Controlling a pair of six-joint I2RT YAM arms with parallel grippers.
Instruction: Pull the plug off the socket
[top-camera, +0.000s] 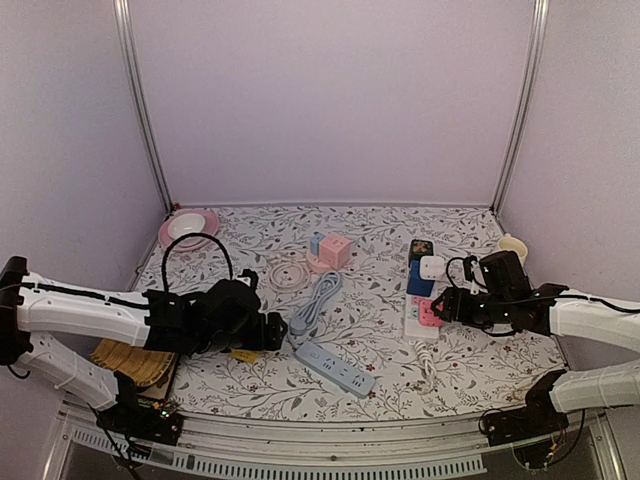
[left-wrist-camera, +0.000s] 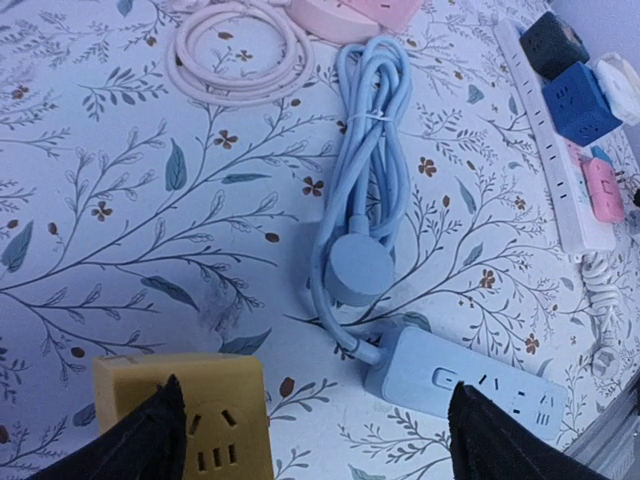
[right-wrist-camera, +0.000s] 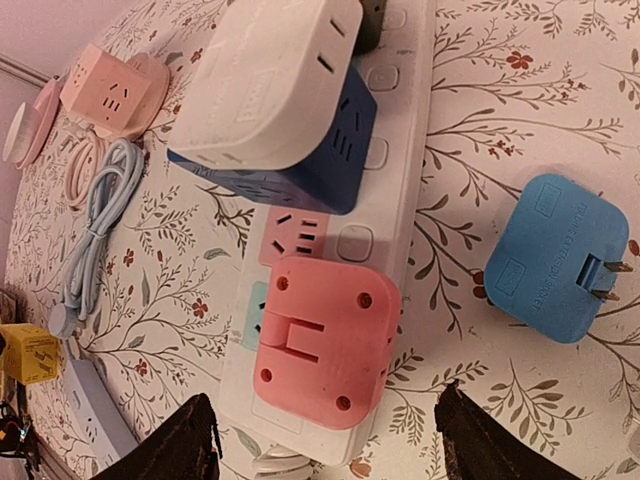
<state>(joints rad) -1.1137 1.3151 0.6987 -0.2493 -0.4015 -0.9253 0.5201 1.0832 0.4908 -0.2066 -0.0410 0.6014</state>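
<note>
A white power strip (right-wrist-camera: 400, 190) lies on the floral table at the right (top-camera: 414, 322). A pink plug (right-wrist-camera: 325, 335) sits plugged into its near end, with a blue cube adapter (right-wrist-camera: 300, 165) and a white adapter (right-wrist-camera: 270, 80) further along. A loose blue plug (right-wrist-camera: 560, 255) lies on the table beside the strip, prongs showing. My right gripper (right-wrist-camera: 330, 445) is open, just short of the pink plug and touching nothing; it also shows in the top view (top-camera: 438, 305). My left gripper (left-wrist-camera: 320, 445) is open and empty, with a yellow cube socket (left-wrist-camera: 185, 415) by its left finger.
A light blue power strip (left-wrist-camera: 470, 385) with a coiled cable (left-wrist-camera: 365, 150) lies mid-table. A pink cube socket (top-camera: 333, 250) and its coiled pink cable (top-camera: 287, 272) sit behind. A pink plate (top-camera: 188, 228) is far left, a cup (top-camera: 513, 247) far right, a bamboo mat (top-camera: 130, 362) near left.
</note>
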